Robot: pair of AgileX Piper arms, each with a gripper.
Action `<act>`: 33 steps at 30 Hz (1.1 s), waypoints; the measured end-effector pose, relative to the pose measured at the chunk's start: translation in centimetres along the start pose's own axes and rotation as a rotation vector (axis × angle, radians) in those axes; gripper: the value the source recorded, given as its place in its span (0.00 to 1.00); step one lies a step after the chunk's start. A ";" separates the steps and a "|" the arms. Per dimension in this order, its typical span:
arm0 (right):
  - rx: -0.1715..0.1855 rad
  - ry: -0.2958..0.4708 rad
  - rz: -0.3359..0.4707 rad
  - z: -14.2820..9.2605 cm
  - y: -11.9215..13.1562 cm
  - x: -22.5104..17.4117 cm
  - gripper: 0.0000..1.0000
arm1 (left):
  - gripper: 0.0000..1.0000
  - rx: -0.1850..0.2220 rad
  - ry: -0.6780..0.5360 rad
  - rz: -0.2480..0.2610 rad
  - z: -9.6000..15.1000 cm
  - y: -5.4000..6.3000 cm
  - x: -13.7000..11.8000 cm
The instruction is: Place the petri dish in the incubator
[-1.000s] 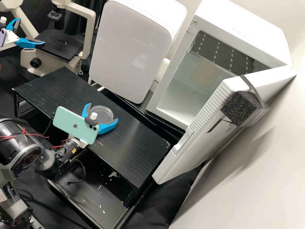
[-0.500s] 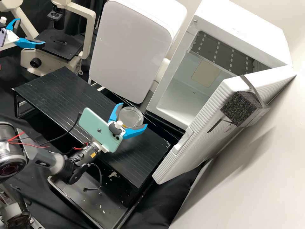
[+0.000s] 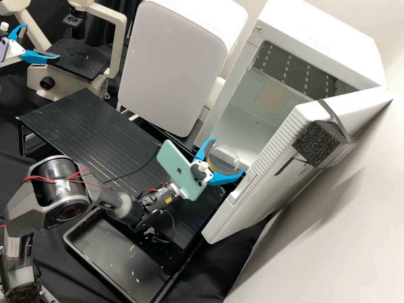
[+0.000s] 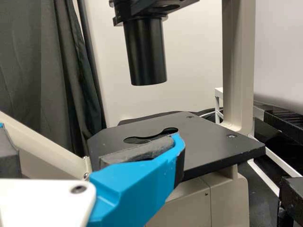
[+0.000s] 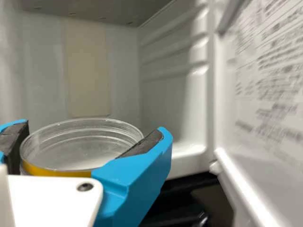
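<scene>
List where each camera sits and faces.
High view: fixed off the robot, looking forward and down on the bench; left end effector and right end effector show.
Left wrist view: on that wrist, facing the microscope; own fingers show.
Right wrist view: on that wrist, facing into the open incubator; own fingers grip the petri dish.
High and right wrist views share petri dish and incubator.
</scene>
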 end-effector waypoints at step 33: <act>-0.063 -0.085 -0.081 2.0 -5.1 11.8 0.00 | 1.00 0.000 0.000 0.000 0.0 0.0 0.0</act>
